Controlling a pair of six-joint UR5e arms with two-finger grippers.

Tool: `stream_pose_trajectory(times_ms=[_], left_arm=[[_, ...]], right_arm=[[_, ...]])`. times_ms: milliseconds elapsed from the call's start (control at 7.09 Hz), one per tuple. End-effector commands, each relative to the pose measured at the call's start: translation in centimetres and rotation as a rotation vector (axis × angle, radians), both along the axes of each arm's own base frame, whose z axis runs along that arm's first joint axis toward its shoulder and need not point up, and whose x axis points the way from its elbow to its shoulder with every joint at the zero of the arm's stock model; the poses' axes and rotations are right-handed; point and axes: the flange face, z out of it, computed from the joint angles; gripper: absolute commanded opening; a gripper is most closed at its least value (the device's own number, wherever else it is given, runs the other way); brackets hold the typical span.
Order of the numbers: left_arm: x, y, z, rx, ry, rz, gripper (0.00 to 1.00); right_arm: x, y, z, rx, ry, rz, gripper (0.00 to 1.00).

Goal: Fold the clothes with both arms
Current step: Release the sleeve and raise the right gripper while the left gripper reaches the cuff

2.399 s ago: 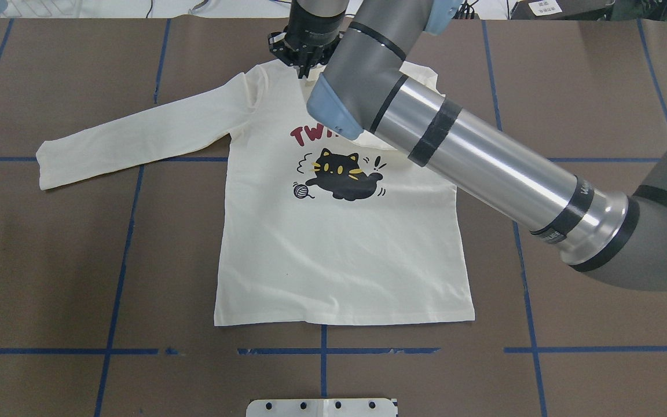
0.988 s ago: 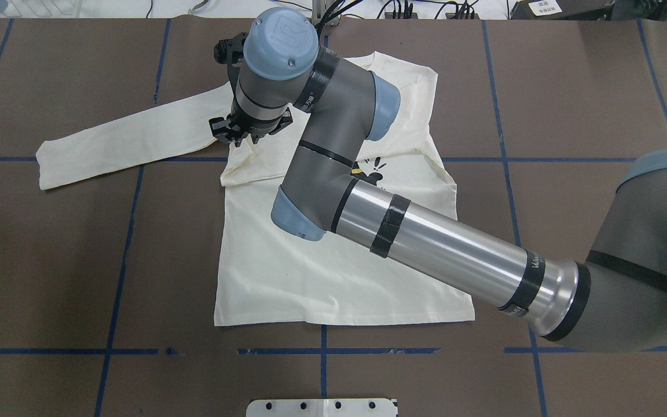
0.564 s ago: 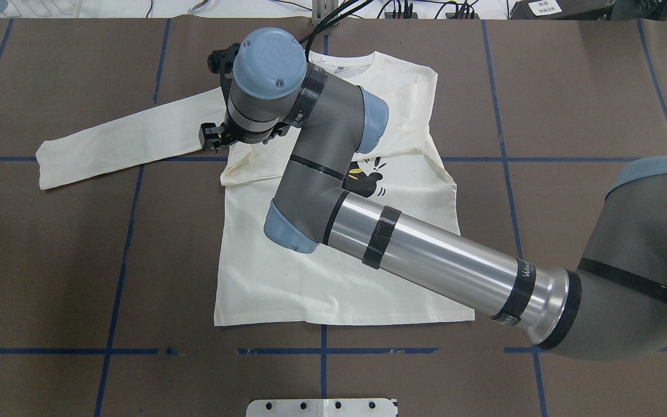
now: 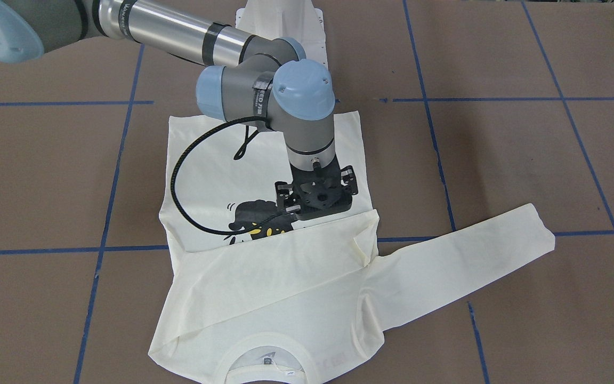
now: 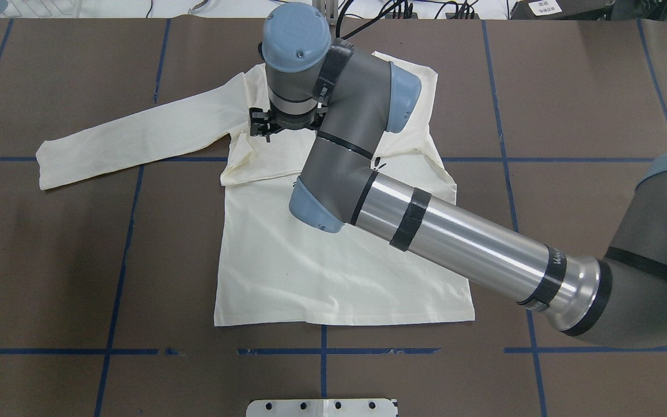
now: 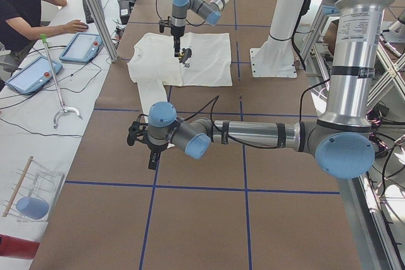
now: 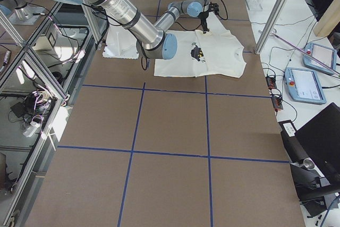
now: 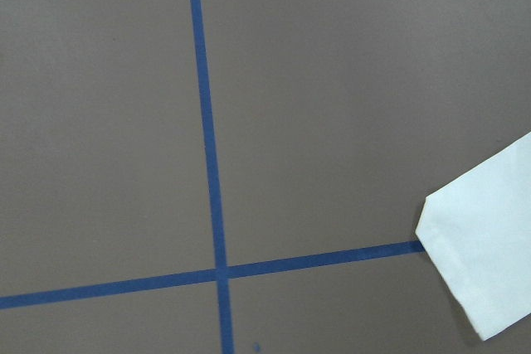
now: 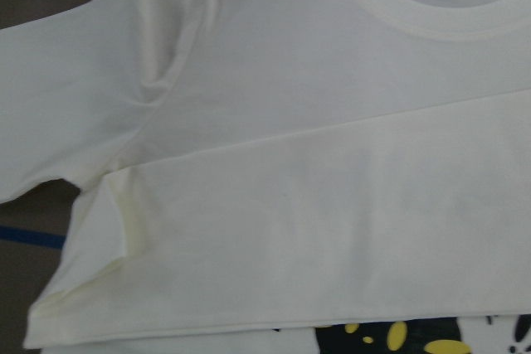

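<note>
Blue tape lines [image 5: 50, 351] are crossing the brown worktop [image 5: 38, 260] in a grid. Beside it, a person [image 6: 22, 11] in black is sitting at a white side table [image 6: 38, 102] holding two tablets [image 6: 79, 47].

We counted one T-shirt [image 5: 339, 272], two arms, the right arm [image 5: 461, 243] and left arm [image 6: 253, 134], one operator [image 6: 25, 4], one pedestal [image 6: 281, 36], and two tablets: far tablet [image 6: 82, 47], near tablet [image 6: 33, 74].

Table [image 5: 588, 81]: I see a brown surface with a blue tape [image 5: 118, 260] grid.
Shirt [image 5: 310, 278]: lies flat on it, one sleeve [image 5: 136, 139] stretched out.
</note>
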Motion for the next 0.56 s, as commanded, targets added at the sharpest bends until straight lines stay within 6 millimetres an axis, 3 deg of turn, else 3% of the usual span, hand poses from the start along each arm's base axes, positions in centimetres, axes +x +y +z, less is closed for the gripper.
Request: stream_pose_trajectory(times_ms=[0,141,282,423], left_arm=[[9.1,2.5,-0.6,-0.064,0.075,-0.19,1.0],[13.0,3.6,-0.8,-0.107,0.086,-0.193,1.0],[15.1,3.8,-1.1,-0.115,0.076,-0.221,1.0],[15.8,3.6,-0.6,-0.097,0.039,-0.244,1.0]], right_arm=[[11.7,-2.9,10.2,-0.056,0.067,0.006,1.0],[17.5,-3.8,14.8,-0.034,0.073,-0.042,1.0],[22.1,-4.6,19.0,-0.03,0.072,-0.086,1.0],[26.4,-5.1,23.1,-0.061,0.06,-0.104,1.0]])
